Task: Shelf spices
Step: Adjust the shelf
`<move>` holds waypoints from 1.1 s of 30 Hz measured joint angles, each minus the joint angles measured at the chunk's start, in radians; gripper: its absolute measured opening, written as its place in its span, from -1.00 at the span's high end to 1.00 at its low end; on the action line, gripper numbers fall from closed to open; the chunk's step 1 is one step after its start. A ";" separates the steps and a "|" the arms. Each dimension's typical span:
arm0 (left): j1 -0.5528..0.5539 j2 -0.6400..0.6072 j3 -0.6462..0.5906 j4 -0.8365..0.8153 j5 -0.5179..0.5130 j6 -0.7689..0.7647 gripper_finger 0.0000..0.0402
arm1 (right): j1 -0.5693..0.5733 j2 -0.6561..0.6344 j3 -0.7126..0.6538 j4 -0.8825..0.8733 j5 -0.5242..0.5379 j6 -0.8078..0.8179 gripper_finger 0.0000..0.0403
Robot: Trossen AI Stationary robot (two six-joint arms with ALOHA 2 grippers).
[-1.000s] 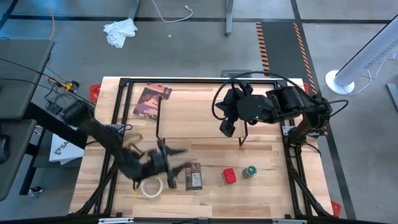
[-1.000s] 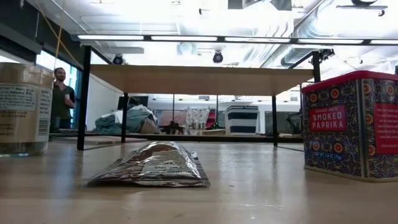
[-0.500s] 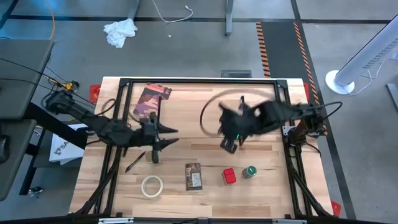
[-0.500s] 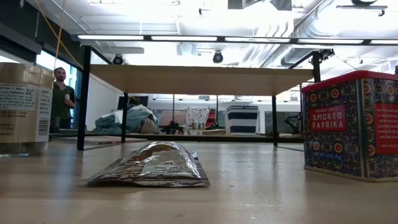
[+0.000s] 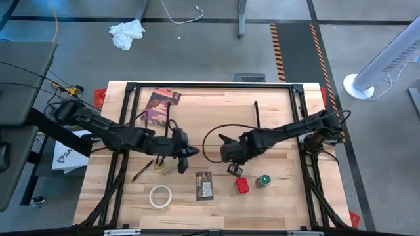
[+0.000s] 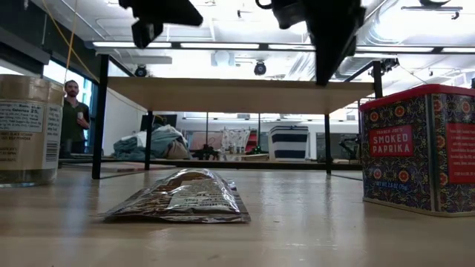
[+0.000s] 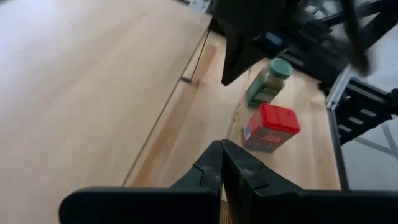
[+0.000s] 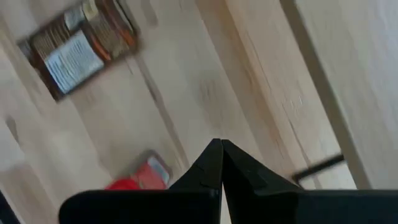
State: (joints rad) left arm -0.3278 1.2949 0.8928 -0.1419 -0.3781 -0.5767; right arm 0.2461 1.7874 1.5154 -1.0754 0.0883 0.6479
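Both arms have swung inward over the table's middle, left gripper (image 5: 186, 155) and right gripper (image 5: 231, 167) pinched closed, empty. Unshelved before the long wooden-topped wire-legged shelf (image 5: 210, 121): red square tin (image 5: 241, 185), green-lidded jar (image 5: 263, 180), flat orange-brown packet (image 5: 205, 185), tan-lidded round jar (image 5: 159, 164)

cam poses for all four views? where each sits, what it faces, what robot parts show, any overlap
High: overhead, straight down on the table; both arms, left gripper and right gripper shut above it.
Low: table-top height, level toward the shelf; both arms' ends hang in from above.
Left wrist: past its own shut fingers at the green-lidded jar and red tin.
Right wrist: past its own shut fingers at the orange-brown packet.
Shared: red tin in all four; packet in high, low, right wrist.
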 joint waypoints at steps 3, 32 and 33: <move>0.001 0.050 0.000 0.000 0.009 -0.024 1.00 | -0.026 0.000 -0.012 0.046 0.000 -0.027 1.00; 0.248 0.179 0.002 -0.092 -0.020 0.055 1.00 | -0.259 -0.001 -0.015 0.081 0.052 -0.252 1.00; 0.254 0.173 0.008 -0.098 0.013 0.053 1.00 | -0.267 -0.003 -0.015 0.082 0.035 -0.262 1.00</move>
State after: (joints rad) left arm -0.0736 1.4679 0.9012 -0.2397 -0.3647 -0.5233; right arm -0.0206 1.7844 1.5003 -0.9933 0.1232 0.3856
